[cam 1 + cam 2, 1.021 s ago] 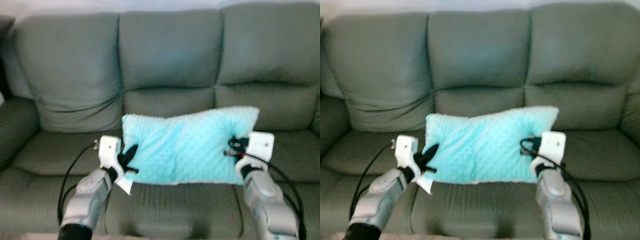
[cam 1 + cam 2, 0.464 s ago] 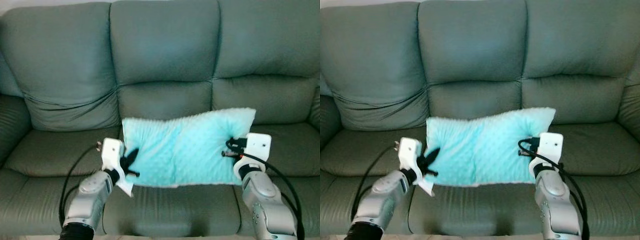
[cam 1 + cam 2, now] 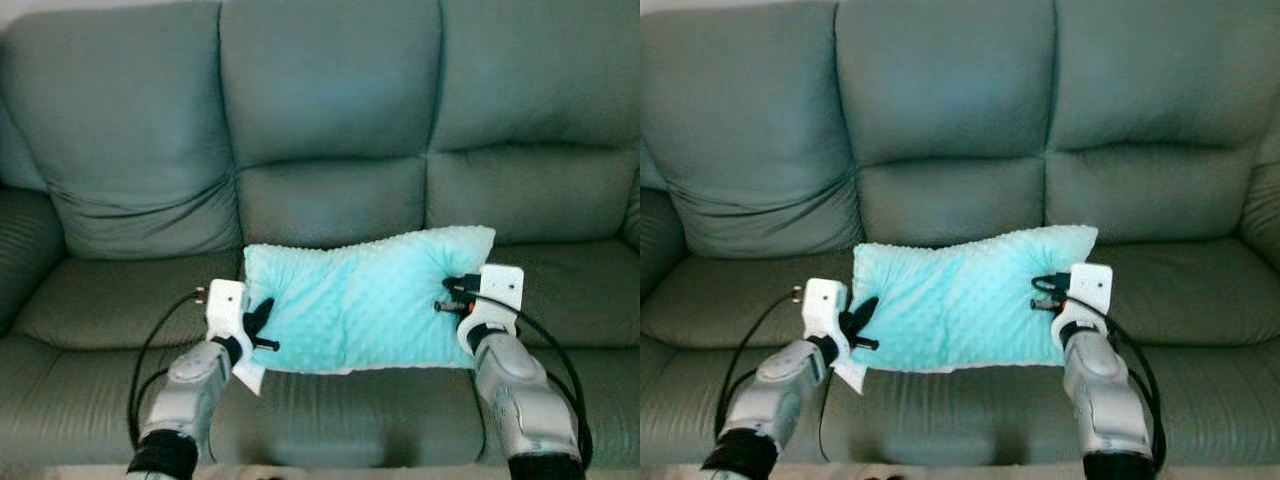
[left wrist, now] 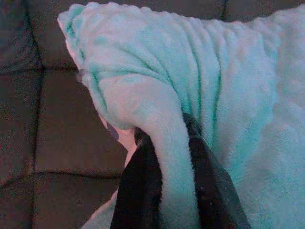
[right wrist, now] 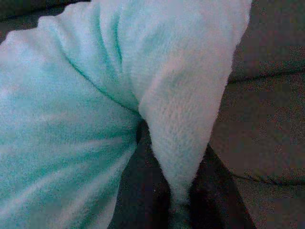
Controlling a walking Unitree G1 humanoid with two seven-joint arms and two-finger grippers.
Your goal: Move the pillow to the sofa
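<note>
A light turquoise dotted pillow (image 3: 365, 300) is held level over the middle seat of the grey-green sofa (image 3: 330, 100). My left gripper (image 3: 258, 325) is shut on the pillow's left edge, a fold of fabric (image 4: 171, 157) pinched between the black fingers (image 4: 138, 191). On the other side my right gripper (image 3: 452, 297) is shut on the right edge; its fingers (image 5: 143, 191) clamp a fold of the pillow (image 5: 181, 119). A white tag (image 3: 247, 376) hangs under the left corner.
The sofa has three back cushions and three seat cushions (image 3: 110, 300), with an armrest (image 3: 25, 240) at the left. Black cables (image 3: 150, 340) loop from both wrists. The seat front edge (image 3: 340, 420) lies just below the pillow.
The pillow has sunk slightly toward the middle seat, with both grippers still shut on its ends. The camera tilted a little, so the sofa back sits higher in view.
</note>
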